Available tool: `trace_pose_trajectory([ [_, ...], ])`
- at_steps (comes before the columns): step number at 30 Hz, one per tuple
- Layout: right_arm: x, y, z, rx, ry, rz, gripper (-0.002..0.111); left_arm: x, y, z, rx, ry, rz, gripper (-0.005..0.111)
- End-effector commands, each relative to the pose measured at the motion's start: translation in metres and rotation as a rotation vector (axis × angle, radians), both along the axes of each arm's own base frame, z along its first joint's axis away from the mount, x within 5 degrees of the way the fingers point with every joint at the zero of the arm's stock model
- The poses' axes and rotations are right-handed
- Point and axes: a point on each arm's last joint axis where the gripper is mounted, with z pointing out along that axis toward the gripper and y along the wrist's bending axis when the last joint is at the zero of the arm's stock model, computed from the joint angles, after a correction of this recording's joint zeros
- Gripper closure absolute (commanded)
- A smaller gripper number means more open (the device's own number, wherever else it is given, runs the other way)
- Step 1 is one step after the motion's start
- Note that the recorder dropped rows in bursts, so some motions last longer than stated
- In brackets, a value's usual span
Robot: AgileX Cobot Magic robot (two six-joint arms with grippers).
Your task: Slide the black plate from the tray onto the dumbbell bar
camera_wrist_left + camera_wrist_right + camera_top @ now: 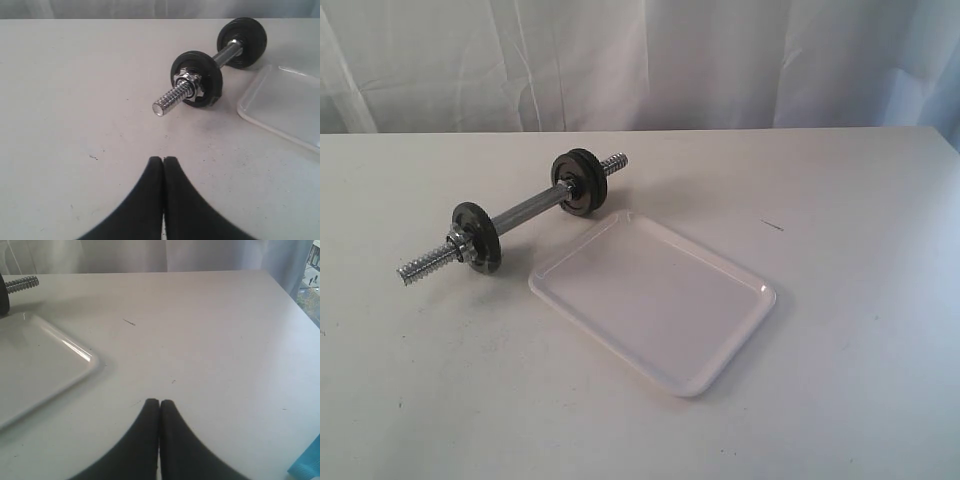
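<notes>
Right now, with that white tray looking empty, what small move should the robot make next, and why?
Probably none beyond holding both arms back. The tray holds nothing, black discs sit on the dumbbell bar toward both ends, and the left gripper and right gripper are shut, empty, above bare table. The job looks done, as far as I can tell.

Bar [520,212] lies slantwise on table [860,390], left of and behind tray [655,300]. Near disc [477,238] and far disc [582,181] sit on it, well apart.
</notes>
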Motion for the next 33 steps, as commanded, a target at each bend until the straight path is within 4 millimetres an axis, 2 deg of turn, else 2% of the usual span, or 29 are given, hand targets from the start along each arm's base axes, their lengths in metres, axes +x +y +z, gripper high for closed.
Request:
trace_pose_trajectory([
  [1,0.000,0.000,0.000,-0.006,-0.015,-0.004,0.108,-0.005,0.004,-0.011,-0.039,-0.015,0.075,0.107],
  [13,0.000,0.000,0.000,-0.006,-0.015,-0.004,0.108,-0.012,0.010,-0.042,-0.134,0.026,0.199,0.107],
  [19,0.000,0.000,0.000,-0.006,-0.015,-0.004,0.108,-0.015,0.010,-0.046,-0.072,0.061,0.188,0.107],
  [33,0.000,0.000,0.000,-0.006,-0.015,-0.004,0.108,-0.015,0.011,-0.045,-0.071,0.037,0.189,0.107],
])
